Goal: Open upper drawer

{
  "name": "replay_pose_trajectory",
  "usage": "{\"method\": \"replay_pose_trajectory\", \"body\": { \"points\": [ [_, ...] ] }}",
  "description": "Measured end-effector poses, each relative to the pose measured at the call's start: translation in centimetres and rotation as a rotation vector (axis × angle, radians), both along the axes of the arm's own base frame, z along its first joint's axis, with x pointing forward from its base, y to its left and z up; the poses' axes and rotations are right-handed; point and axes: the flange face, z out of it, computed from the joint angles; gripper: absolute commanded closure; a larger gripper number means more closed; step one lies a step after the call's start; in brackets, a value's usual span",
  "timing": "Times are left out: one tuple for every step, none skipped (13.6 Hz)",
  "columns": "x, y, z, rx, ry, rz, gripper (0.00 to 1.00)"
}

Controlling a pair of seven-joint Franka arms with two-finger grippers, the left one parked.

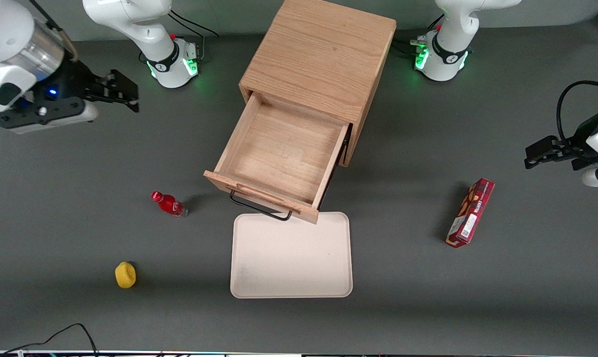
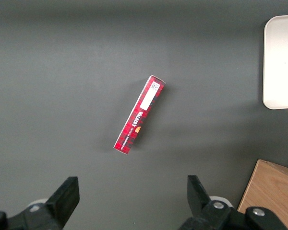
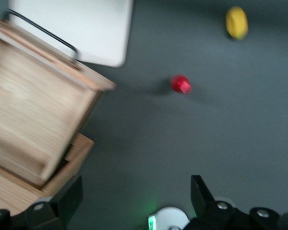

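Pincer (image 1: 123, 91) spread apart, raised, well clear of pulled-out upper drawer (image 1: 279, 158).

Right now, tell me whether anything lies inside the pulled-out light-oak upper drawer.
No, the light-oak upper drawer shows only bare wood; the open pincer hangs apart.

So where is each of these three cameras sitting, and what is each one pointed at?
Front view: high up, looking down on the table; shows the upper drawer pulled out, both arms, and the gripper open, raised toward the working arm's end.
Right wrist view: on the working arm, looking down past its fingers at the drawer, red bottle and yellow object.
Left wrist view: on the parked arm, looking down at the red box.
Shared: the white tray appears in all three.
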Motion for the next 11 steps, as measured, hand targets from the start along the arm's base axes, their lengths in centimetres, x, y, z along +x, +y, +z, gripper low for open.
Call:
{"method": "replay_pose_trajectory", "body": {
  "points": [
    [-0.8, -1.6, -1.2, -0.014, 0.015, -0.039, 0.0],
    [-1.7, -3.1, -2.5, -0.022, 0.02, -0.079, 0.0],
    [-2.5, -4.6, -3.9, -0.026, 0.021, -0.115, 0.0],
    [-3.4, -6.4, -5.2, -0.025, 0.023, -0.15, 0.0],
    [-4.2, -8.1, -6.2, -0.02, 0.021, -0.18, 0.0],
    [-4.8, -9.5, -6.8, -0.014, 0.018, -0.206, 0.0],
    [-5.2, -10.6, -6.9, -0.009, 0.01, -0.224, 0.0],
    [-5.2, -11.4, -6.6, -0.004, -0.003, -0.239, 0.0],
    [-5.0, -11.9, -6.3, 0.0, -0.017, -0.249, 0.0],
    [-4.8, -12.2, -5.9, 0.003, -0.028, -0.256, 0.0],
    [-4.5, -12.3, -5.4, 0.005, -0.038, -0.258, 0.0]
  ]
}}
